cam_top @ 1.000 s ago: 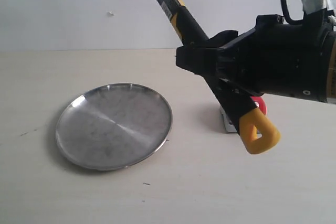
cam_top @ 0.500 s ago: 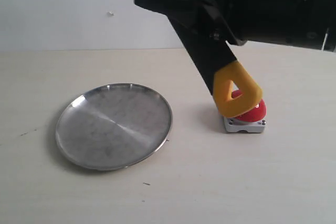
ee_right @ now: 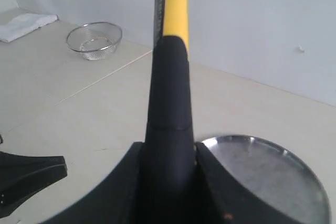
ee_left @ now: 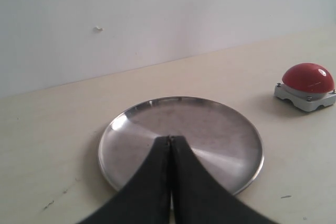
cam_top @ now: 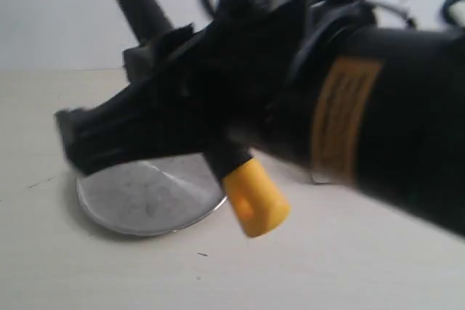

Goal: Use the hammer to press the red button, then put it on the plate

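Note:
My right gripper point(ee_right: 169, 148) is shut on the black handle of the hammer point(ee_right: 169, 93), whose yellow neck rises out of frame. In the exterior view the blurred right gripper point(cam_top: 171, 99) and arm fill the middle. The hammer point(cam_top: 254, 205) slants across them, its yellow end low over the near right rim of the silver plate point(cam_top: 138, 205). The arm hides the red button there. The left wrist view shows the red button point(ee_left: 308, 77) on its grey base, right of the plate point(ee_left: 220, 129). My left gripper point(ee_left: 169, 139) is shut and empty, in front of the plate.
A wire mesh bowl point(ee_right: 94, 39) and a folded white cloth point(ee_right: 26, 24) lie far off on the pale table. A black gripper-like tip point(ee_right: 31, 174) shows low at the edge of the right wrist view. A white wall backs the table.
The right arm has swung the hammer leftward from above the red button to over the plate and now blocks the button in the exterior view. The plate has not moved.

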